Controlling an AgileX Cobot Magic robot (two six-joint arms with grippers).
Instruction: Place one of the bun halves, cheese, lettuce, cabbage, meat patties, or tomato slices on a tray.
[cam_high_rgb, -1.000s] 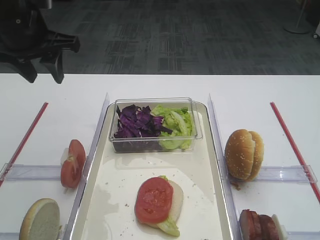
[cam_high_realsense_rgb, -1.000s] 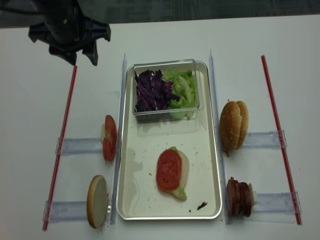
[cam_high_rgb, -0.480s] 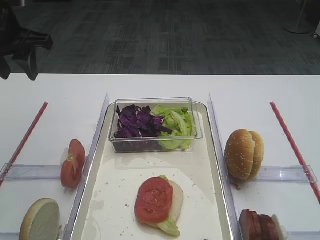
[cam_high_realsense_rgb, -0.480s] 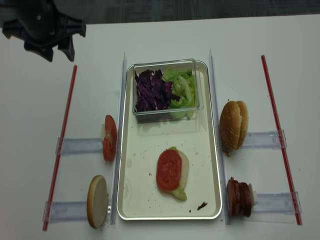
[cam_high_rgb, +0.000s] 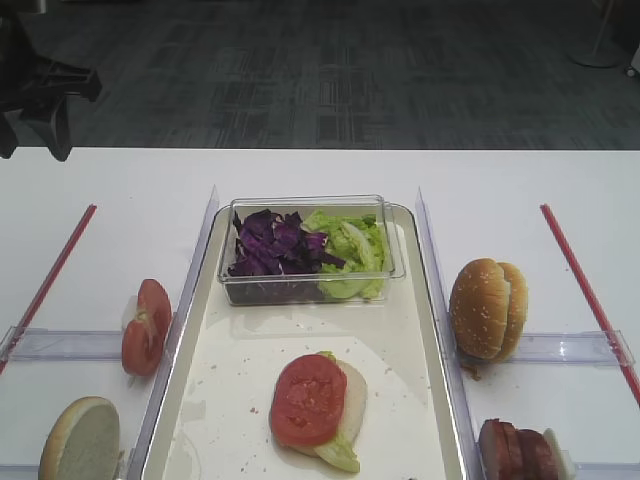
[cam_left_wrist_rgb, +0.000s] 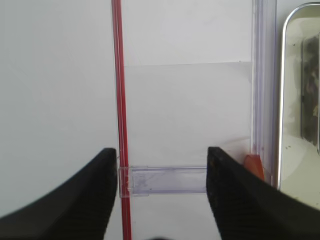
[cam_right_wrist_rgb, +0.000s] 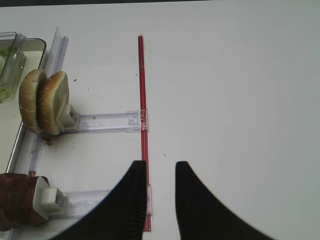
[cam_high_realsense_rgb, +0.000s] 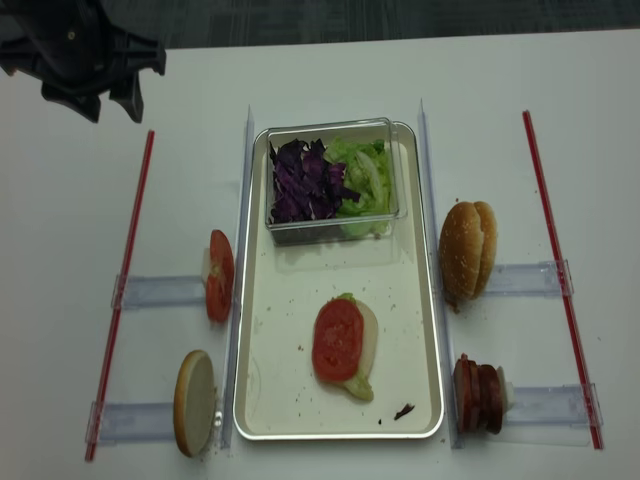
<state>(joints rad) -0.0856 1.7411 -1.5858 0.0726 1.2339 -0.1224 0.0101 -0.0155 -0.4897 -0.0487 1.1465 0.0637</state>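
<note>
Black fingers of the left gripper (cam_high_realsense_rgb: 95, 95) stand wide apart with nothing between them (it hangs above the white table's (cam_high_realsense_rgb: 60, 220) far left corner, touching nothing). Right of it and nearer the camera, the tray (cam_high_realsense_rgb: 425, 300) runs lengthwise from far to near, a tomato slice (cam_high_realsense_rgb: 338, 338) lying flat on bun and lettuce in its near half. Farther right, the right gripper (cam_right_wrist_rgb: 159, 200) hangs slightly parted and empty nearer the camera than a red strip (cam_right_wrist_rgb: 142, 100).

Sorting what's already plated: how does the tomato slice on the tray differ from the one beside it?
The tomato slice on the tray lies flat atop a bun half and lettuce; the tomato slice outside stands on edge in a clear holder on the table. The first shows its full face, the other mostly its rim. Both are red and round.
</note>
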